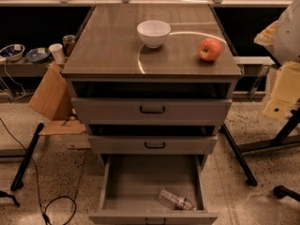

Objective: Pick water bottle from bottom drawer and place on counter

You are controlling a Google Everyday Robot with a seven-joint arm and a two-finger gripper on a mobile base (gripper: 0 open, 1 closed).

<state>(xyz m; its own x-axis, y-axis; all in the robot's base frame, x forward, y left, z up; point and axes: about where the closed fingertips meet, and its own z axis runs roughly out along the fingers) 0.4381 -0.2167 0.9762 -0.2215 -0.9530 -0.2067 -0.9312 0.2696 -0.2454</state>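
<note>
The robot's pale cream gripper [280, 95] hangs at the right edge of the view, apart from the cabinet's right side; I cannot tell whether it is open or closed. The small clear ribbed plastic water bottle [176, 201] lies on its side in the pulled-out grey metal bottom drawer [140, 182], near the front wall and right of middle. Its thin label is unreadable. Bare drawer floor lies left of it and behind it. On the glossy brown-grey counter [103, 46], a white bowl [153, 33] and a red apple [210, 49] stand apart, with open surface to the left.

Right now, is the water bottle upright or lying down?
Lying down: the water bottle rests lengthwise on the bottom drawer floor, near the front. The hand hangs at the right edge.
</note>
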